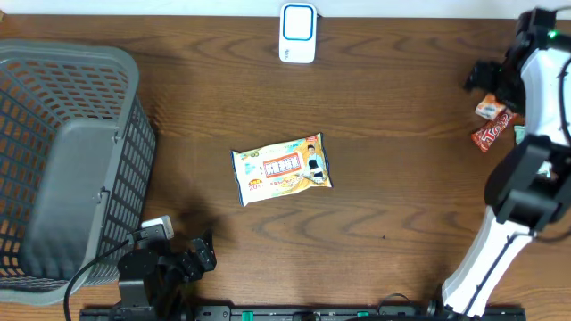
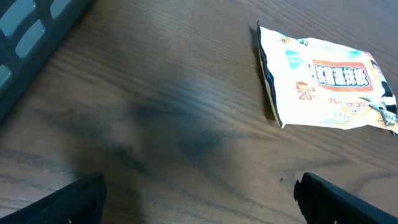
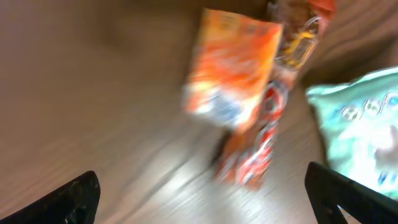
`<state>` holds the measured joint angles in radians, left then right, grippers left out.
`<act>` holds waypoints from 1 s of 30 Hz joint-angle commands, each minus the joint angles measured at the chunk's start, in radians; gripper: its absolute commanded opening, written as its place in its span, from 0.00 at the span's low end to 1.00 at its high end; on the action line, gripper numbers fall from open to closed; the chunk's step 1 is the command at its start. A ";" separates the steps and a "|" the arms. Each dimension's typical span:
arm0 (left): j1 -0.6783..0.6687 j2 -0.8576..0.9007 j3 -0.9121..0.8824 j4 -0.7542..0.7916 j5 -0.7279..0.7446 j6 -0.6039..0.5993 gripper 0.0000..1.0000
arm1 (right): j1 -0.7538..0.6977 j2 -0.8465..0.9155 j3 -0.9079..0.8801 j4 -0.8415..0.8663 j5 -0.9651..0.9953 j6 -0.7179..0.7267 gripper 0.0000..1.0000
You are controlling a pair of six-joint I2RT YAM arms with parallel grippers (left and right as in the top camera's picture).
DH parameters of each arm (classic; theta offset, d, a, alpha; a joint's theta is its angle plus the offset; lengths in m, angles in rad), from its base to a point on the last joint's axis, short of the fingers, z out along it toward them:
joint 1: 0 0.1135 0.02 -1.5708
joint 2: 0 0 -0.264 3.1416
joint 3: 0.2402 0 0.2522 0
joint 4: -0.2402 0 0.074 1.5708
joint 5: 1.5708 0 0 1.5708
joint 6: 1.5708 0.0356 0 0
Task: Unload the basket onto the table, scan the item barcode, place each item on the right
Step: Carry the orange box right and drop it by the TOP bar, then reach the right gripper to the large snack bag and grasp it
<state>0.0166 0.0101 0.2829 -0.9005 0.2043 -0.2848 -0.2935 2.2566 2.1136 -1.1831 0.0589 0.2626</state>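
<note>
1. Where the left arm sits at the near edge of the wooden surface, its pincer is spread wide. Its dark fingertips frame bare wood, gripping nothing.
2. A grey mesh basket stands to the left, its wall showing in a corner of the left wrist view.
3. Beyond the left pincer, near the middle of the surface, lies the item, apart from everything else. It is a flat, glossy packet lying printed face up, white and yellow-orange, with a red-framed panel of dark characters and a small cartoon figure at one end.
4. Its long axis runs left to right seen from overhead, slightly tilted, so the right end sits a little farther away.
5. Farther off on the right, the right pincer is also spread (its wrist view is blurred). It hangs over an orange packet, a red packet and a pale green packet, holding none.
6. At the far edge stands a white scanner with a blue frame.
</note>
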 commanded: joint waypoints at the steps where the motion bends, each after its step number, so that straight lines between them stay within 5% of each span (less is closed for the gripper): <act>1: 0.002 -0.005 -0.005 -0.034 0.001 0.006 0.98 | 0.034 -0.170 0.027 -0.052 -0.240 0.148 0.99; 7: 0.002 -0.005 -0.005 -0.034 0.001 0.006 0.98 | 0.177 -0.251 0.024 -0.393 -0.332 0.624 0.99; 11: 0.002 -0.005 -0.005 -0.034 0.001 0.006 0.98 | 0.294 -0.246 -0.005 -0.515 -0.388 0.687 0.99; 15: 0.002 -0.005 -0.005 -0.034 0.001 0.006 0.98 | 0.443 -0.242 -0.062 -0.502 -0.384 0.755 0.99; 22: 0.002 -0.005 -0.005 -0.034 0.001 0.006 0.98 | 0.705 -0.242 -0.226 -0.393 -0.352 1.076 0.99; 25: 0.002 -0.005 -0.005 -0.034 0.001 0.006 0.98 | 0.801 -0.242 -0.320 -0.293 -0.294 1.287 0.99; 30: 0.002 -0.005 -0.005 -0.034 0.001 0.006 0.98 | 0.898 -0.242 -0.448 -0.063 -0.294 1.368 0.99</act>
<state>0.0166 0.0101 0.2829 -0.9005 0.2043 -0.2848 0.5613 2.0048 1.7248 -1.3312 -0.2665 1.4818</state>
